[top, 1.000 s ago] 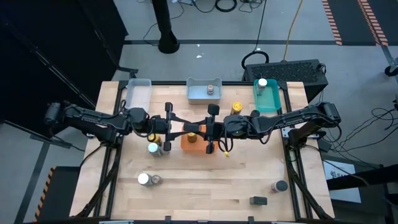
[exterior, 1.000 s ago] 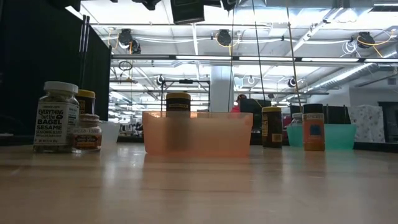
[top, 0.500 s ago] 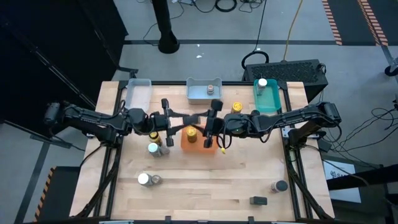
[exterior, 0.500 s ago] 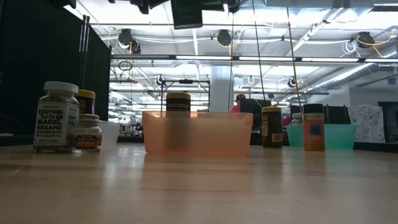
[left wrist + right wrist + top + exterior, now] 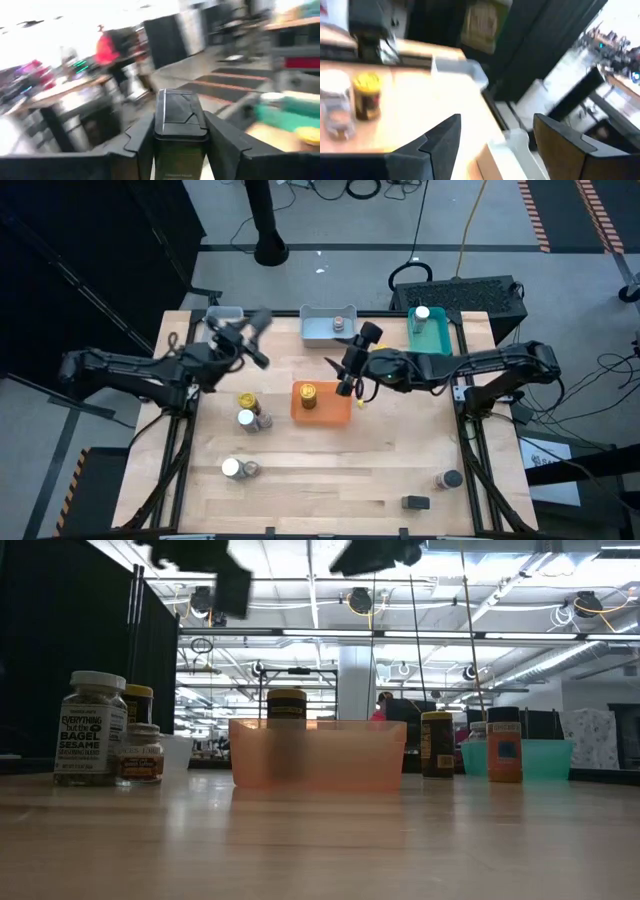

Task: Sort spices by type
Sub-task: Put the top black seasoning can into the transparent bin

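My left gripper (image 5: pixel 248 338) is high over the table's far left, shut on a dark-lidded spice jar (image 5: pixel 180 117). My right gripper (image 5: pixel 350 368) hangs open and empty above the far edge of the orange tray (image 5: pixel 335 412); in the right wrist view nothing is between its fingers (image 5: pixel 495 137). A yellow-lidded jar (image 5: pixel 308 392) stands in the orange tray. One jar (image 5: pixel 340 323) stands in the blue-grey tray (image 5: pixel 318 332), and a white-lidded one (image 5: pixel 422 313) in the teal tray (image 5: pixel 436 342). Other jars stand on the table: a group of three, a pair (image 5: pixel 238 468), and two single ones. My left gripper pinches the jar's body (image 5: pixel 179 162) between its two fingers (image 5: pixel 141 145), one on each side. The black lid (image 5: pixel 180 112) stands out beyond the fingers. The gripper points about level, toward the table's far side and somewhat right, and the jar is lifted clear of the table.
A clear tray (image 5: pixel 222 320) sits at the far left corner, just beyond my left gripper. A small dark block (image 5: pixel 415 502) lies near the front edge at the right. Bare wood stretches across the near middle of the table (image 5: pixel 340 475).
The two grippers met over the orange tray with the dark-lidded jar between them. My right gripper has opened, let go and drawn back toward the far right. My left gripper has swung with the jar toward the far left edge, rising a little.
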Tool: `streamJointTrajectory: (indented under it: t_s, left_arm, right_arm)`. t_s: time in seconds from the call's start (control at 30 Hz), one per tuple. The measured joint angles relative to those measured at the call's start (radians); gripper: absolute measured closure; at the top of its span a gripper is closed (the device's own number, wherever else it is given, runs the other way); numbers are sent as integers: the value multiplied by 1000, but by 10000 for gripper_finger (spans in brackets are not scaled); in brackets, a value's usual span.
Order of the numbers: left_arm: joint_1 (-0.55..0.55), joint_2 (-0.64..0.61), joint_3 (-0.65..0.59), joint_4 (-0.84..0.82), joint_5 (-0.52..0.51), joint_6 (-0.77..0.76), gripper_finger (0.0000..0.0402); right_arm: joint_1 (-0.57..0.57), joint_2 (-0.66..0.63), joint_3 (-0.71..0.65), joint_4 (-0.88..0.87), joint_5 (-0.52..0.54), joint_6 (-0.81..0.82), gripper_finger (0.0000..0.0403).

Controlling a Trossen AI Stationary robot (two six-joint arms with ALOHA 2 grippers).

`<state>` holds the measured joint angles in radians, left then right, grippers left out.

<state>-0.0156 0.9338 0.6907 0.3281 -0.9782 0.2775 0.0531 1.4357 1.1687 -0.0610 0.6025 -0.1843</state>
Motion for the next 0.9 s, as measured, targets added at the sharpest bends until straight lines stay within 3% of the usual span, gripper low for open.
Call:
streamJointTrajectory:
  t_s: [0.2, 0.37, 0.7, 0.9]
  left_arm:
    - [152, -121, 0, -325, 28, -260, 258]
    - [257, -135, 0, -507, 62, -397, 258]
    - [399, -129, -136, -510, 63, -587, 258]
    - [452, -129, -230, -400, 53, -569, 258]
  right_arm:
    - [-51, -1, 0, -51, -4, 11, 170]
    - [-66, -1, 0, -57, -8, 17, 170]
    - [-66, -1, 0, -57, -35, 17, 170]
    - [-66, -1, 0, -66, -35, 18, 170]
